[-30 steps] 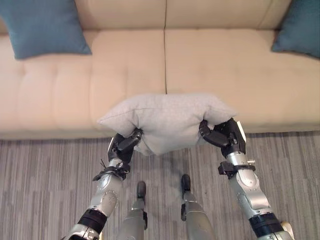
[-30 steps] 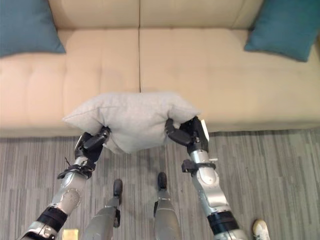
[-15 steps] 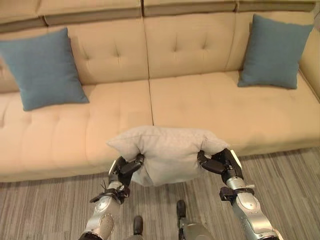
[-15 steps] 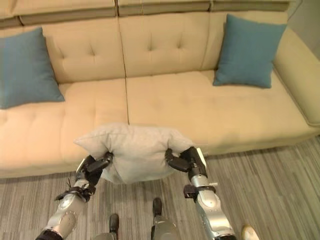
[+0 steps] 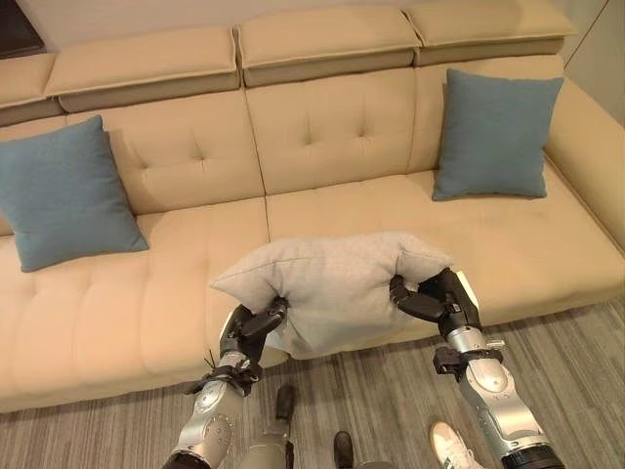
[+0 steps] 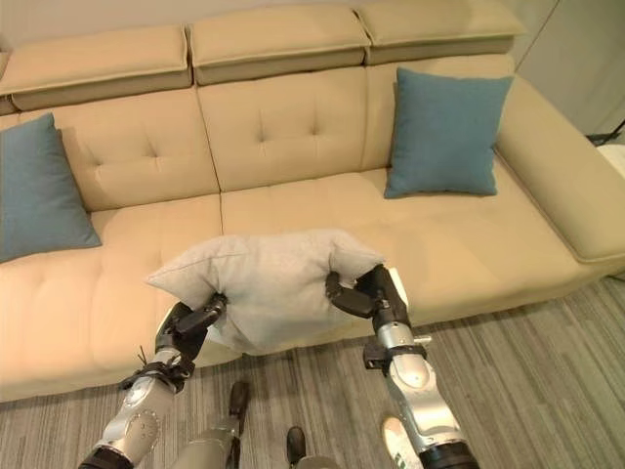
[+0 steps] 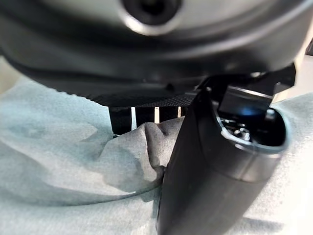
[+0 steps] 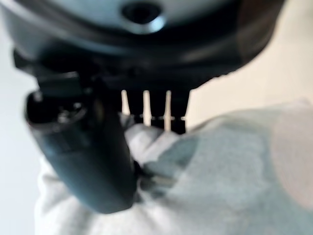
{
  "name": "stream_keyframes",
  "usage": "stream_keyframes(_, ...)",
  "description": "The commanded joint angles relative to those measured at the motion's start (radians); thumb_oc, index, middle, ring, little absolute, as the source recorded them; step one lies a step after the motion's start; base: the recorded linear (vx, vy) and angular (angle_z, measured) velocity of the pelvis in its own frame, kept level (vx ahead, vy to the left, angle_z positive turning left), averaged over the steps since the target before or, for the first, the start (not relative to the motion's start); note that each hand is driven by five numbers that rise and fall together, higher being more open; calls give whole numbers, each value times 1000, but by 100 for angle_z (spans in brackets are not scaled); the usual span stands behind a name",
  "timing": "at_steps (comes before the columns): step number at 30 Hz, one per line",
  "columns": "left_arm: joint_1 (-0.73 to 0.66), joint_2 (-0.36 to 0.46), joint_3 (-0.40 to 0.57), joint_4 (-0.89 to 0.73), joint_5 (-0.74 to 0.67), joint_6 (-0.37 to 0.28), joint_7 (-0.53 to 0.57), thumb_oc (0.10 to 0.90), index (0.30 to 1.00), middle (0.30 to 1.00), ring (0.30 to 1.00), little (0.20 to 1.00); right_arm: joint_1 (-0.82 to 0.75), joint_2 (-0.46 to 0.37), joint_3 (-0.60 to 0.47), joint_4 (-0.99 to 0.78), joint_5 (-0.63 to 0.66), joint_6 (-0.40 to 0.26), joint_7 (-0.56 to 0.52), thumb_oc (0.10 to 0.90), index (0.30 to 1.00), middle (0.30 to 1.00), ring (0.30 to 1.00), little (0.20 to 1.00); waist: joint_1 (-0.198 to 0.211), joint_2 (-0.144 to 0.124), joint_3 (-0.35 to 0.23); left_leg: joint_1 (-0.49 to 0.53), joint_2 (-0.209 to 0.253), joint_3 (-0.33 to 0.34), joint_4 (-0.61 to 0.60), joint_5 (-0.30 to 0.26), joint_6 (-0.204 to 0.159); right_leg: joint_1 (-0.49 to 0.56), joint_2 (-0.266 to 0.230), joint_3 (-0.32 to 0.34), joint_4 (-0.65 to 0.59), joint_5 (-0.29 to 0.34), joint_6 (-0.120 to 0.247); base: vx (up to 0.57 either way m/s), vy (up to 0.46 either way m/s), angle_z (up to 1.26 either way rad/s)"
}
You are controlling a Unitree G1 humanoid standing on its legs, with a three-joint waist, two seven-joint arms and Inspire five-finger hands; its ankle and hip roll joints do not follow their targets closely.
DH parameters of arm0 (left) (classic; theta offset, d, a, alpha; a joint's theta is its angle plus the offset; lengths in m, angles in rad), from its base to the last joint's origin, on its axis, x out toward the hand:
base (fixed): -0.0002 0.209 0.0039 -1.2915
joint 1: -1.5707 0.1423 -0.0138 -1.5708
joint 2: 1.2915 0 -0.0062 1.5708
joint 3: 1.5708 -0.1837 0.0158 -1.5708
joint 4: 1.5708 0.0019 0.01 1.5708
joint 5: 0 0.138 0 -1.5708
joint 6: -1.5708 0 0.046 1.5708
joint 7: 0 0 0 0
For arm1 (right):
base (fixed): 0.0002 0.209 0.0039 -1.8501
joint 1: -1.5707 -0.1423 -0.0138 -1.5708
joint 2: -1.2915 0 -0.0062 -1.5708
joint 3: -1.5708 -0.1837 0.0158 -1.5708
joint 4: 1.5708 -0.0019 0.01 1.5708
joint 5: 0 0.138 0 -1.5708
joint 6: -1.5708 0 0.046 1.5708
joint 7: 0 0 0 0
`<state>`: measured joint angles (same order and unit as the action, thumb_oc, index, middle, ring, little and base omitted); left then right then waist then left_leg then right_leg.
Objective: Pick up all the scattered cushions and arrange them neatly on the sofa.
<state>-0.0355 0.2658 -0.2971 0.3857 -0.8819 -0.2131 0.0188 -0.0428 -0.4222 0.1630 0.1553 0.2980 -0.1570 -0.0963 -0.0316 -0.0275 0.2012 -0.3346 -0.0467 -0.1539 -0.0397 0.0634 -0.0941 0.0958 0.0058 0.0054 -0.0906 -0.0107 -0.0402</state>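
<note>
Stretching across the back is a big tan sofa [image 5: 342, 137] with a striped floor [image 5: 586, 352] in front. One blue cushion [image 5: 63, 191] leans at its left end and another blue cushion [image 5: 496, 122] at its right. A grey cushion [image 5: 332, 283] hangs over the seat's front edge, between the two. The left hand [image 5: 249, 327] and right hand [image 5: 439, 298] each pinch one end of it tightly. A white shoe [image 5: 449, 447] peeks in, cut off at the bottom.

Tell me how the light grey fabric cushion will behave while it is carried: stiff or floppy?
Probably soft and floppy: the light grey fabric cushion bunches where the left robot hand and the right robot hand pinch it, and its corners stick out sideways. It seems light, since pinches at two edges hold it above the beige sofa.
</note>
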Motion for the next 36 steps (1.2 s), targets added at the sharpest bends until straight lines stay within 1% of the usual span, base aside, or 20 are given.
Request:
stream_keyframes(1,-156,-67,-92,-207,57,-98,-81,400,300,300,300,300,-98,58,143,-144,-22,-116,87,400,300,300,300,300,54,32,-103,71,14,9,-48,117,12,70,71,67,34,-85,83,243,89,-61)
stream_keyframes(2,-155,-67,-92,-207,57,-98,-81,400,300,300,300,300,-97,58,143,-144,-22,-116,87,400,300,300,300,300,55,32,-102,72,14,10,-48,117,12,71,70,68,35,-85,83,346,147,-71)
stream_keyframes(3,-151,-65,-97,-204,62,-98,-79,400,300,300,300,300,-93,59,147,-147,-20,-116,92,400,300,300,300,300,55,31,-108,84,18,11,-48,137,10,80,69,77,43,-94,80,105,58,-42)
stream_keyframes(7,-151,-65,-97,-204,62,-98,-79,400,300,300,300,300,-93,59,147,-147,-20,-116,92,400,300,300,300,300,55,31,-108,84,18,11,-48,137,10,81,69,77,43,-94,80,26,14,-24)
stream_keyframes(8,-151,-65,-97,-204,62,-98,-79,400,300,300,300,300,-93,59,147,-147,-20,-116,92,400,300,300,300,300,55,31,-108,84,18,11,-48,137,10,81,69,77,43,-94,80,538,351,4)
stream_keyframes(9,-151,-43,-66,-209,64,-122,-28,400,300,300,300,300,-130,79,165,-138,-33,-99,88,400,300,300,300,300,86,-23,-161,153,4,59,-16,95,58,89,12,89,166,-102,134,574,395,-1)
stream_keyframes(10,-153,-39,-57,-219,67,-126,-18,400,300,300,300,300,-148,82,165,-135,-44,-97,85,400,300,300,300,300,92,-24,-163,162,7,73,-14,85,65,63,3,79,223,-71,160,623,434,-29)
stream_keyframes(11,-156,-31,-46,-230,69,-130,-10,400,300,300,300,300,-177,80,162,-135,-57,-94,81,400,300,300,300,300,95,-26,-159,184,4,85,-10,69,78,34,-15,59,291,-37,193,80,84,-56)
stream_keyframes(12,-156,-31,-46,-230,69,-130,-10,400,300,300,300,300,-178,80,162,-135,-57,-94,81,400,300,300,300,300,96,-23,-161,180,7,85,-9,70,77,31,-13,61,290,-34,192,88,80,-55)
stream_keyframes(13,-157,-23,-34,-234,77,-134,0,400,300,300,300,300,-201,80,158,-138,-67,-90,77,400,300,300,300,300,98,-21,-157,192,11,90,-3,59,86,-3,-27,43,356,0,218,38,40,-30)
stream_keyframes(24,-158,-23,-34,-234,77,-134,0,400,300,300,300,300,-201,80,158,-138,-67,-90,77,400,300,300,300,300,98,-21,-157,192,11,91,-3,59,86,-3,-27,43,356,0,218,13,9,2)
stream_keyframes(25,-161,-15,-2,-237,94,-141,16,400,300,300,300,300,-221,85,138,-140,-80,-92,67,400,300,300,300,300,100,-19,-153,231,13,94,-4,36,97,-38,-68,-12,416,32,242,341,-22,-2)
stream_keyframes(26,-194,3,39,-238,96,-150,24,400,300,300,300,300,-287,84,104,-89,-81,-86,31,400,300,300,300,300,101,-7,-173,293,35,63,-32,-21,86,-104,-159,-87,205,5,202,683,-219,-20)
stream_keyframes(27,-360,39,59,-130,226,-173,150,400,300,300,300,300,-434,38,129,32,-117,-72,-44,400,300,300,300,300,78,-19,-188,354,28,10,-47,-65,80,-83,-146,-22,28,64,209,623,-319,-39)
stream_keyframes(29,-399,58,82,-136,234,-169,186,400,300,300,300,300,-504,25,160,42,-120,-55,-45,400,300,300,300,300,87,-17,-200,343,39,-10,-48,-61,72,-64,-132,-39,8,55,198,234,-158,57)
stream_keyframes(32,-438,71,75,-131,249,-169,206,400,300,300,300,300,-545,29,171,58,-112,-54,-51,400,300,300,300,300,93,-21,-201,341,41,-26,-48,-61,66,-45,-123,-55,5,41,191,26,-12,58)
stream_keyframes(36,-426,64,74,-155,244,-167,193,400,300,300,300,300,-556,42,171,46,-115,-55,-43,400,300,300,300,300,106,-27,-204,347,37,-43,-48,-64,63,-23,-123,-72,5,31,191,28,52,26)
